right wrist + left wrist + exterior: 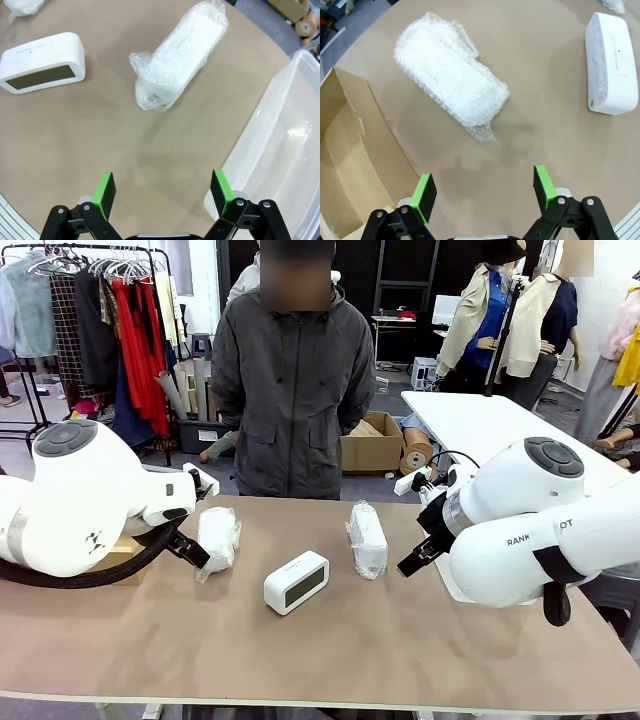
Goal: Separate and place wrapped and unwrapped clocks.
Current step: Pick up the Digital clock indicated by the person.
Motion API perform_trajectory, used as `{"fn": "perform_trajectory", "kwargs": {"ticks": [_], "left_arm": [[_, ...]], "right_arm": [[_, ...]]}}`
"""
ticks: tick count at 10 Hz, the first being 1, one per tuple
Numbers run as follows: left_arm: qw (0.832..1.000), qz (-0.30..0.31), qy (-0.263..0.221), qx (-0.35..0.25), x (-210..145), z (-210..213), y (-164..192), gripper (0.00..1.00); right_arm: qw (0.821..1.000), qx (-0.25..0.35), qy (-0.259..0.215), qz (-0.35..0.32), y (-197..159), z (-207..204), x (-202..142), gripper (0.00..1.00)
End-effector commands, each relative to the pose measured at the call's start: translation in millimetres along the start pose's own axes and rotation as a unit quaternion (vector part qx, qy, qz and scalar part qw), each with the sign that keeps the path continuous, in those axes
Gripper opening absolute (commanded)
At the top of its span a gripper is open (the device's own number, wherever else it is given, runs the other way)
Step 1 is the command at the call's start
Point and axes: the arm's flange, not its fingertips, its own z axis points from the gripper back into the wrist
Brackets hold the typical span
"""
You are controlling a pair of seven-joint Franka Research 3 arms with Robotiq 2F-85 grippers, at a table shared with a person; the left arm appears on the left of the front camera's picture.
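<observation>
Two wrapped clocks in crinkly bubble plastic lie on the brown table: one on the left, one right of centre. Between them, nearer me, stands the unwrapped clock, white with a dark screen. My left gripper hovers open just short of the left bundle, nothing between its green pads. To the right of the other bundle my right gripper hangs open and holds nothing.
A brown cardboard box sits at the table's left edge beside my left arm. On the right, partly behind my right arm, stands a clear plastic tub. A person in a grey jacket stands at the far side.
</observation>
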Motion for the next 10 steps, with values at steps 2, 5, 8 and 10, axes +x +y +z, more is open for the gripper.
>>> {"fn": "perform_trajectory", "kwargs": {"ticks": [2, 5, 8, 10], "left_arm": [[1.0, 0.0, 0.0, 0.0, 0.0, 0.0, 0.0, 1.0], [0.994, -0.048, 0.033, -0.093, 7.3, 21.7, 6.1, 1.0], [0.979, -0.118, 0.026, -0.165, 14.7, 42.1, 17.6, 1.0], [0.96, -0.186, -0.026, -0.207, 21.0, 52.8, 37.2, 1.0]], "right_arm": [[1.0, 0.0, 0.0, 0.0, 0.0, 0.0, 0.0, 1.0], [0.996, 0.083, 0.029, 0.029, 11.2, 8.1, 16.7, 1.0], [0.986, 0.154, 0.044, 0.048, 8.9, 24.0, 44.7, 1.0], [0.972, 0.219, 0.03, 0.083, -4.4, 37.3, 61.6, 1.0]]}}
